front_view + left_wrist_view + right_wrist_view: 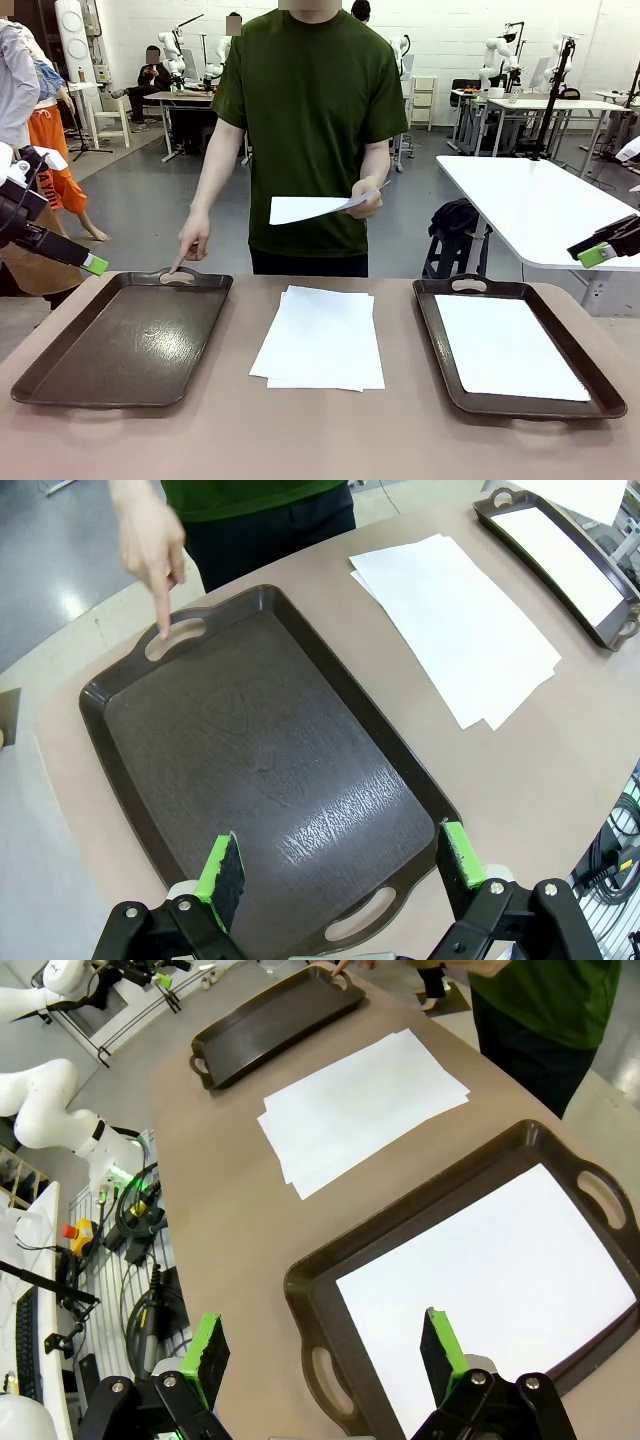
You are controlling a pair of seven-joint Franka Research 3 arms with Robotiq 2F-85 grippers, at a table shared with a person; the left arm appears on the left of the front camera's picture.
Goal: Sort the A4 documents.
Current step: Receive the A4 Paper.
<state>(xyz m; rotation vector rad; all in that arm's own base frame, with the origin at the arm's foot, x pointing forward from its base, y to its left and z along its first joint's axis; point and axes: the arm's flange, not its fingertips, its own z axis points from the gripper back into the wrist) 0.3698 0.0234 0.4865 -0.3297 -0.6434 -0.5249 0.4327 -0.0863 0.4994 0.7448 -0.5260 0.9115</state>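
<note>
The A4 documents point(320, 338) are plain white, thin sheets, blank as far as I can see. A loose pile of them lies flat at the middle of the table point(200, 440), its edges fanned slightly out of line.

At 3 o'clock from the pile sits the right tray point(432, 340), dark brown with handles. One white sheet point(508, 347) lies flat inside it and covers most of its bottom. At 9 o'clock from the pile sits the left tray point(120, 340), of the same kind, with its dark, scuffed bottom showing all over.

At 12 o'clock the person holds another sheet point(310, 208) in one hand point(366, 197), up off the table. The other hand point(192, 240) points a finger down at the left tray's far handle.

My left gripper point(340, 860) hovers raised at 9 o'clock from the left tray, jaws spread wide with nothing between them. My right gripper point(322, 1345) hangs raised at 3 o'clock from the right tray, jaws likewise wide apart and holding nothing.
</note>
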